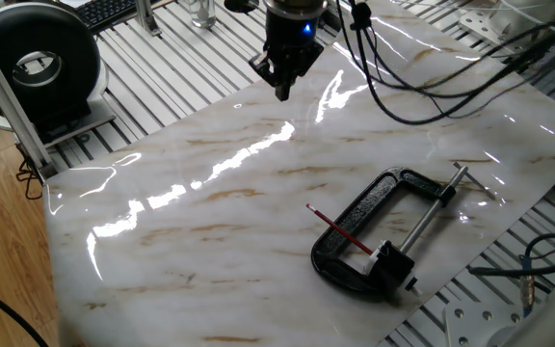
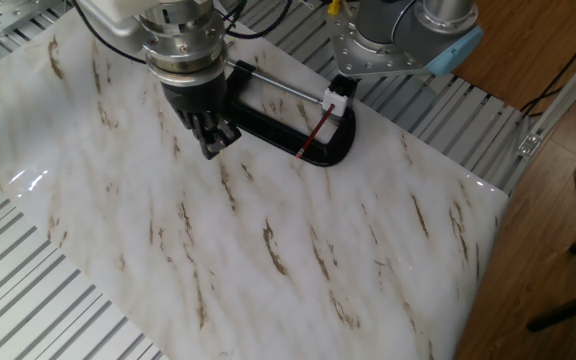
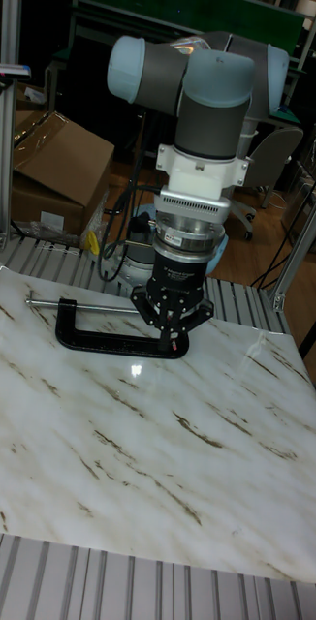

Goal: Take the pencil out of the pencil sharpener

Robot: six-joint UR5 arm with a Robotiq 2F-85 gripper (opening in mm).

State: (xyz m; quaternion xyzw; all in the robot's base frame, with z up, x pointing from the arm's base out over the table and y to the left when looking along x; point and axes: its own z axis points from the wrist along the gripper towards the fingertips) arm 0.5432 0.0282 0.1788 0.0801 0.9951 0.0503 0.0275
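Observation:
The red pencil lies across the clamp's frame with one end stuck in the small black pencil sharpener, which has whitish edges and sits by the clamp's screw end. The other fixed view shows the pencil and the sharpener at the clamp's right end. My gripper hangs over the far edge of the slab, well away from the pencil, its fingers drawn together on nothing. Seen from the other side, the gripper is just left of the clamp. In the tall view the gripper hides most of the pencil and the sharpener.
A large black C-clamp with a silver screw rod lies around the pencil. The marble slab rests on a slatted metal table. Cables trail over the far right. A black round device stands at the far left.

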